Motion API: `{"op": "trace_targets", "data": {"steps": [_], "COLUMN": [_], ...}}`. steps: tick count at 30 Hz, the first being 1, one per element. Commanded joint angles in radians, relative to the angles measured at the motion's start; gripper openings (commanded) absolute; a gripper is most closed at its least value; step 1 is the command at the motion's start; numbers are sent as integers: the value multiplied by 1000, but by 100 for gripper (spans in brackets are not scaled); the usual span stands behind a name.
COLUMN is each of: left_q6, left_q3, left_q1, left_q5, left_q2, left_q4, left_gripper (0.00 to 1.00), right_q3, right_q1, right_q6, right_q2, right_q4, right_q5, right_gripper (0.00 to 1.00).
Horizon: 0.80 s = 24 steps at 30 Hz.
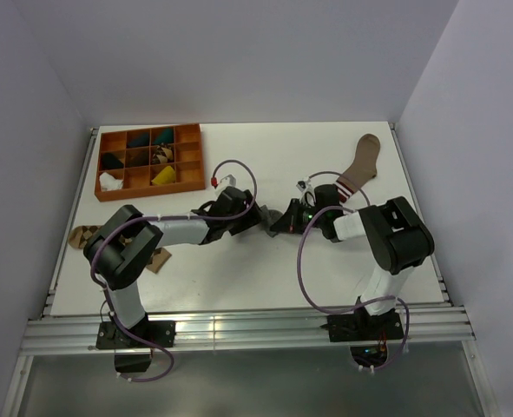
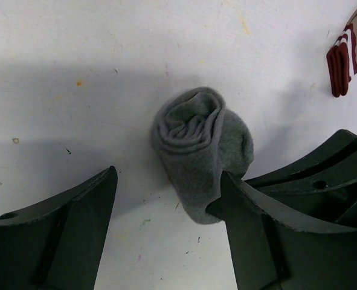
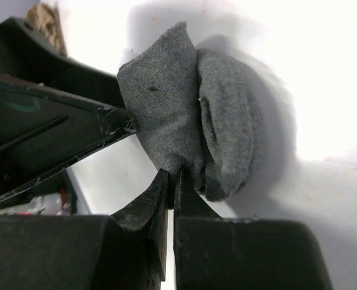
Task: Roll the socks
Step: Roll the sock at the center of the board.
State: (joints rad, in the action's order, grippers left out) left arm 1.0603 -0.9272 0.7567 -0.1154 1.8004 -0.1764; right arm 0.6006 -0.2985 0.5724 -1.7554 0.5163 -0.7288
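Observation:
A grey sock (image 2: pixel 199 145) lies rolled into a bundle on the white table (image 1: pixel 239 269), between my two grippers (image 1: pixel 272 215). My left gripper (image 2: pixel 169 175) is open; its fingers (image 2: pixel 75 229) stand either side of the roll's near end, and the right-hand finger touches the fabric. My right gripper (image 3: pixel 175 175) is shut, pinching a fold of the grey sock (image 3: pixel 190 121) at the roll's edge. The right gripper's dark body (image 2: pixel 335 163) shows beside the roll in the left wrist view. One left finger (image 3: pixel 57 121) stands clear of the roll.
An orange compartment tray (image 1: pixel 150 130) at the back left holds rolled bundles, among them a black (image 1: pixel 110 161) and a white one (image 1: pixel 108 181). A brown sock with a striped cuff (image 1: pixel 360 165) lies at the back right. A tan patterned sock (image 1: pixel 82 236) lies under the left arm.

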Motion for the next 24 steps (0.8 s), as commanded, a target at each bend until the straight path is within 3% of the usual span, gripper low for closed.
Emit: {"op": "trace_targets", "data": {"steps": [1,10,24], "left_q6": [4,20,76], "left_q3": [19,-15,-110], "left_q1": [0,0,0], "left_q5": [25,11,-30], "left_q2": [-22,5,109], "left_q4": [-31,14,213], "left_gripper": [74,71,48], "right_q3": [28,125,110], "right_q1": [7,30,24], "right_q6": [12,-23,-120], "right_q2": [-33,-93,-55], "right_q4": [-84,-229,-295], "right_q5": [-99,-112,5], "right_gripper": [0,0,0]}}
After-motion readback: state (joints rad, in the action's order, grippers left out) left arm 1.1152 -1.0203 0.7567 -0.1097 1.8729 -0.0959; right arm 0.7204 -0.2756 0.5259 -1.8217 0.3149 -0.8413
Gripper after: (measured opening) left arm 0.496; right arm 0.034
